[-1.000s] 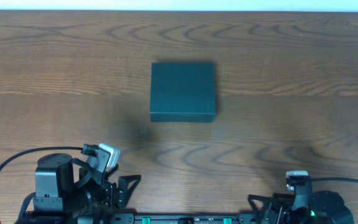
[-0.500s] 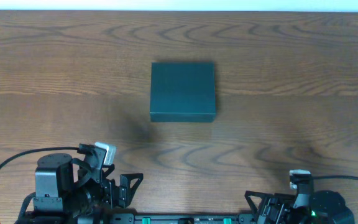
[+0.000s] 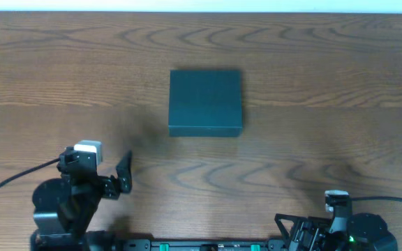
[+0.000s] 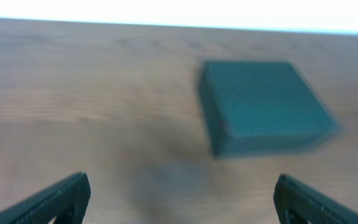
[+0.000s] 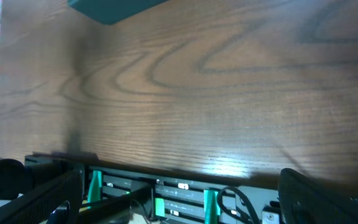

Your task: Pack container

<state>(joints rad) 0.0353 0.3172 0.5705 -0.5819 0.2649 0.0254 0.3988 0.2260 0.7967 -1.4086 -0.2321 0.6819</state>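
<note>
The container is a dark teal square box, lid shut, lying flat on the table's middle. It shows blurred in the left wrist view, ahead and to the right of my fingers. One corner shows at the top of the right wrist view. My left gripper is open and empty, near the front left, well short of the box; its fingers are spread wide in the left wrist view. My right gripper is open and empty at the front edge. No snack packets are in view.
The wooden table runs to a white back edge. A black rail with green clips and cables lies along the front edge below the right gripper.
The left arm has shifted left and lifted away from the front rail, its gripper now out over the table. The box and the right arm have not moved.
</note>
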